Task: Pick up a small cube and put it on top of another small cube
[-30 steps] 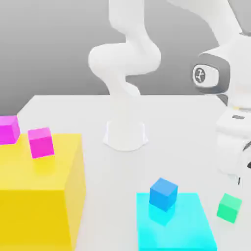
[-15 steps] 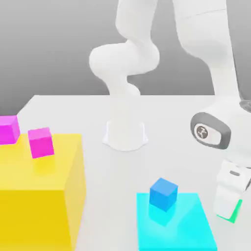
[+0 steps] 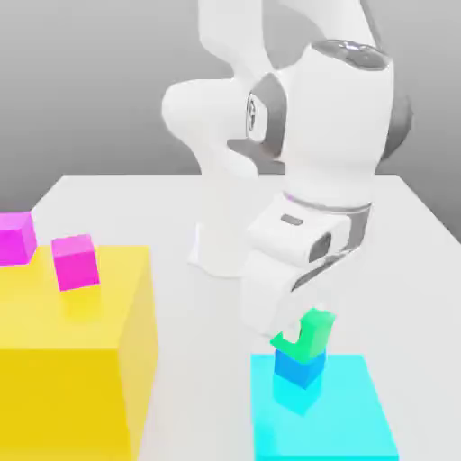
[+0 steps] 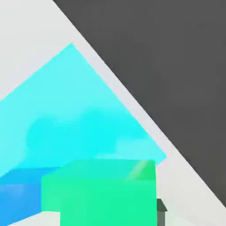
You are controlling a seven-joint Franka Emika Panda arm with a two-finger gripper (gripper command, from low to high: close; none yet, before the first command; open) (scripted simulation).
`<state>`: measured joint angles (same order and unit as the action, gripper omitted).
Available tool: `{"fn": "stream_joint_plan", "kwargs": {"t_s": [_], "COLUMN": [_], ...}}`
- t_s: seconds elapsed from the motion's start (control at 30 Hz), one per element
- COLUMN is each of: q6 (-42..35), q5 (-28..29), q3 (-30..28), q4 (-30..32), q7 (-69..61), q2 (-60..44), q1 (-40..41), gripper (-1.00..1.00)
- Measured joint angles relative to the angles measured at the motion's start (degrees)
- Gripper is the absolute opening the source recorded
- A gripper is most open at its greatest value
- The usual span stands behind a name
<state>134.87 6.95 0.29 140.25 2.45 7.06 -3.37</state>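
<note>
The small green cube (image 3: 308, 330) hangs under my hand, and my gripper (image 3: 302, 329) is shut on it. It sits directly over the small blue cube (image 3: 298, 369), slightly tilted. I cannot tell whether the two touch. The blue cube stands on a flat cyan slab (image 3: 356, 423) at the front of the table. In the hand view the green cube (image 4: 99, 192) is close in front, with the blue cube (image 4: 17, 198) beside and below it and the cyan slab (image 4: 79, 110) beyond.
A big yellow block (image 3: 76, 360) stands at the exterior view's left, with two magenta cubes (image 3: 76, 261) (image 3: 16, 236) on it. The arm's white base (image 3: 230, 245) is at the back middle. The table's edge runs across the back of the exterior view.
My gripper came down on the green cube to the right of the slab and shut on it. It then lifted the cube and carried it left, over the blue cube.
</note>
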Motion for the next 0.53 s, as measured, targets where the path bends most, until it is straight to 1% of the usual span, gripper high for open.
{"fn": "stream_joint_plan", "kwargs": {"t_s": [0.23, 0.3, 0.37, 0.43, 0.47, 0.53], "q6": [-13.77, -16.43, -14.03, -9.79, -8.5, -8.5], "q5": [0.19, 0.41, 0.4, 0.31, 0.29, 0.29], "q3": [-12.95, -16.6, -18.17, -18.99, -19.18, -19.18], "q4": [-1.3, -1.23, 0.67, 3.24, 4.01, 4.01], "q7": [-21.51, -26.88, -28.81, -29.5, -29.64, -29.65], "q2": [12.1, 14.38, 13.69, 11.95, 11.39, 11.39], "q1": [8.45, 10.63, 11.31, 11.49, 11.53, 11.53], "gripper": [-1.0, -1.0, -1.0, -1.0, 1.0, 1.0]}}
